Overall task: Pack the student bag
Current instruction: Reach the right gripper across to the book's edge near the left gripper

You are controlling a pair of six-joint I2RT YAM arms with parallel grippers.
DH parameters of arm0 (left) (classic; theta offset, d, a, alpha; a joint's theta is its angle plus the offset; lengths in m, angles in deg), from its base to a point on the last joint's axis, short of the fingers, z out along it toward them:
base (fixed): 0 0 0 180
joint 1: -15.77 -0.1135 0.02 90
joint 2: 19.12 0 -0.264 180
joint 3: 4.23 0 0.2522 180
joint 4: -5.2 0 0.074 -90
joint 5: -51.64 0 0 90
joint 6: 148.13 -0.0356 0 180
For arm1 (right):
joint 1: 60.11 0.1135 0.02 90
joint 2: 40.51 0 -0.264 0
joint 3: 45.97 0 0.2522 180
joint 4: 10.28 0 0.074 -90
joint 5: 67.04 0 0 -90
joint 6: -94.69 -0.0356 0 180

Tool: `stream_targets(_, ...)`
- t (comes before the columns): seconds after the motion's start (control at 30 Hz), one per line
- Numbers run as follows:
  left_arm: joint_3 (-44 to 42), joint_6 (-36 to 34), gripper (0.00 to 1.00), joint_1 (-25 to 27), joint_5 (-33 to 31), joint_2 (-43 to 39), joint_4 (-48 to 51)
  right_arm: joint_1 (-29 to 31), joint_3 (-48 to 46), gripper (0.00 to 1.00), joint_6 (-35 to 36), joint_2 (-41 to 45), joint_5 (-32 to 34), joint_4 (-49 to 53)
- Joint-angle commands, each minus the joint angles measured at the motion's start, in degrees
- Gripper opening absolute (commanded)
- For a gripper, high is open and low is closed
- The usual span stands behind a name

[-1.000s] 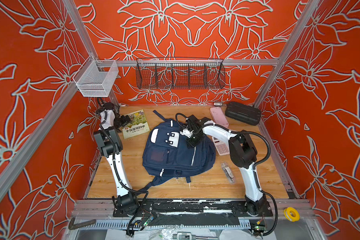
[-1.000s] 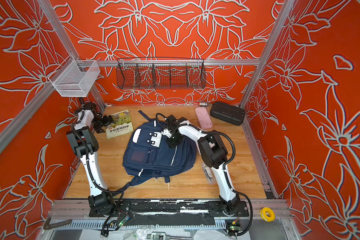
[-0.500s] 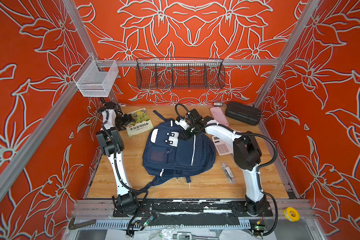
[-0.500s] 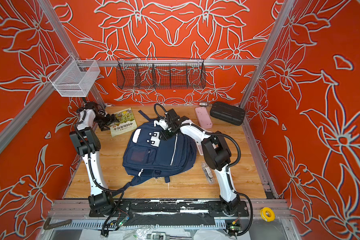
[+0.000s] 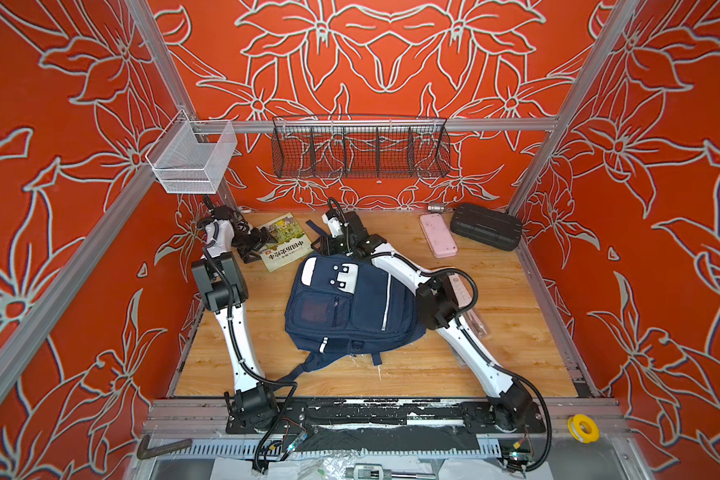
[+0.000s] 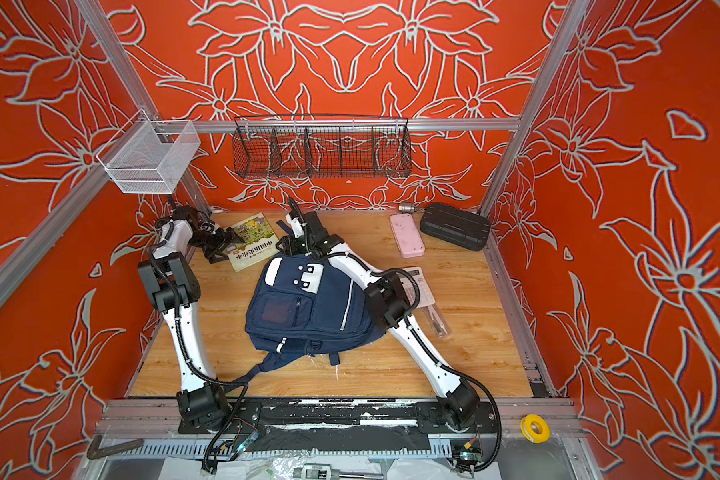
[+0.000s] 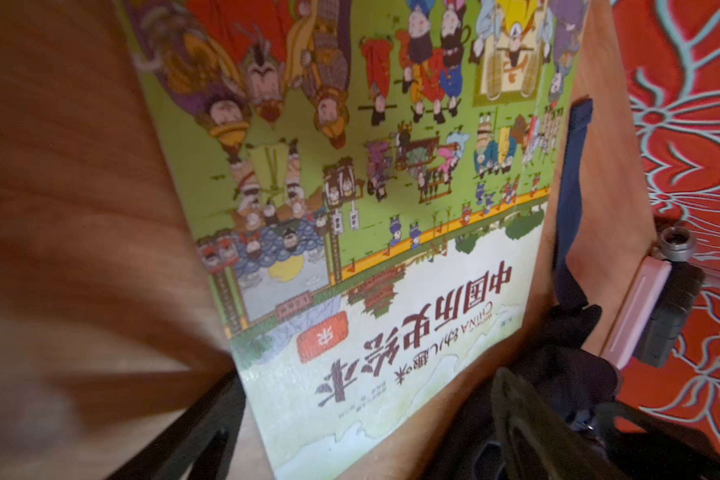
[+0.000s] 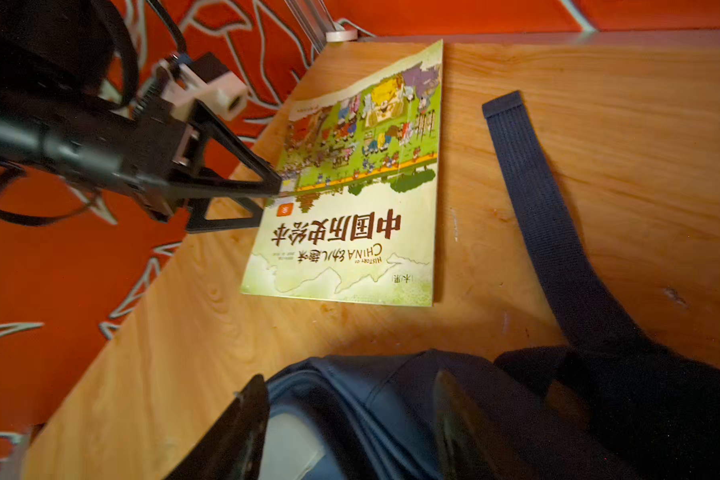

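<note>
The student bag (image 5: 350, 307) (image 6: 308, 307), navy with white patches, lies flat mid-table in both top views. My right gripper (image 5: 329, 247) (image 8: 350, 419) hangs over the bag's far top edge, open, with navy fabric (image 8: 371, 399) between its fingers. One bag strap (image 8: 533, 208) trails across the wood. A picture book (image 5: 285, 241) (image 7: 371, 208) with a green cover lies at the back left. My left gripper (image 5: 262, 245) (image 7: 371, 436) is open at the book's left edge, its fingertips (image 8: 273, 187) right at the cover.
A pink case (image 5: 438, 235), a black ribbed case (image 5: 486, 226) and a small metal cylinder (image 5: 435, 206) sit at the back right. A calculator (image 6: 418, 282) and a clear packet (image 6: 439, 324) lie under the right arm. A black wire basket (image 5: 360, 151) and a white mesh basket (image 5: 192, 162) hang on the walls.
My right gripper moved from the bag's upper right toward its far top edge, to the left, and its jaws spread wider. The left gripper shifted slightly at the book.
</note>
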Motion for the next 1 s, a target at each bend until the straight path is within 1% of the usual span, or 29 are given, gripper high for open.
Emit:
stream_targets(0.0, -2.00, 0.34, 0.92, 1.78, -0.97, 4.10, 3.40, 0.64, 7.62, 0.65, -1.29, -4.11, 6.93, -2.02)
stream_targets(0.07, 0.22, -0.55, 0.92, 2.59, -2.11, 5.46, 5.59, 0.90, 11.37, 0.64, 1.10, -6.14, 9.79, 3.38)
stream_targets(0.1, 1.62, -0.75, 0.92, 3.21, -2.89, 6.20, 6.73, 0.82, 10.84, 0.63, 1.54, -5.96, 11.29, 5.94)
stream_targets(0.13, 3.22, -0.94, 0.93, 3.51, -3.41, 7.04, 7.76, 0.60, 9.04, 0.61, 0.77, -5.36, 11.11, 7.18)
stream_targets(0.17, 5.02, -1.23, 0.93, 4.03, -3.59, 7.90, 8.81, 0.26, 6.30, 0.56, 0.45, -3.92, 8.83, 7.52)
stream_targets(0.2, 6.46, -1.17, 0.93, 4.48, -4.00, 8.64, 9.60, 0.34, 4.78, 0.54, 0.83, -2.80, 8.57, 9.84)
stream_targets(0.27, 8.59, -1.11, 0.93, 5.12, -4.27, 9.45, 10.75, 0.16, 4.52, 0.54, 0.38, -2.07, 8.42, 16.36)
stream_targets(0.37, 8.65, -0.67, 0.93, 5.93, -4.90, 9.33, 10.93, 0.32, 3.60, 0.48, -0.45, -1.63, 3.82, 22.03)
stream_targets(0.5, 7.70, -0.66, 0.93, 7.10, -4.79, 8.79, 12.03, 0.74, 1.97, 0.45, 0.51, 0.28, 1.89, 25.55)
stream_targets(0.57, 7.77, -1.64, 0.93, 8.14, -4.38, 8.26, 13.53, 0.81, 1.06, 0.45, 1.42, 1.73, 2.17, 26.13)
stream_targets(0.63, 6.42, -1.72, 0.93, 9.53, -4.85, 6.25, 13.01, 0.79, -0.62, 0.46, 3.21, 3.73, 2.41, 25.28)
stream_targets(0.77, -0.24, 0.53, 0.95, 11.73, -5.79, -2.38, 3.34, 0.55, -6.84, 0.50, 5.58, 9.95, 1.71, 17.71)
stream_targets(0.87, -0.12, 3.19, 0.95, 11.70, -6.40, -5.25, -1.14, 0.30, -12.97, 0.52, 5.41, 14.17, 1.23, 10.10)
stream_targets(0.93, 0.90, 3.83, 0.95, 11.66, -7.41, -5.48, -2.72, 0.11, -14.23, 0.53, 5.81, 15.39, 0.42, 8.02)
stream_targets(0.97, 1.46, 4.48, 0.95, 11.61, -8.94, -5.31, -3.45, 0.11, -14.25, 0.53, 5.98, 15.59, 0.63, 8.06)
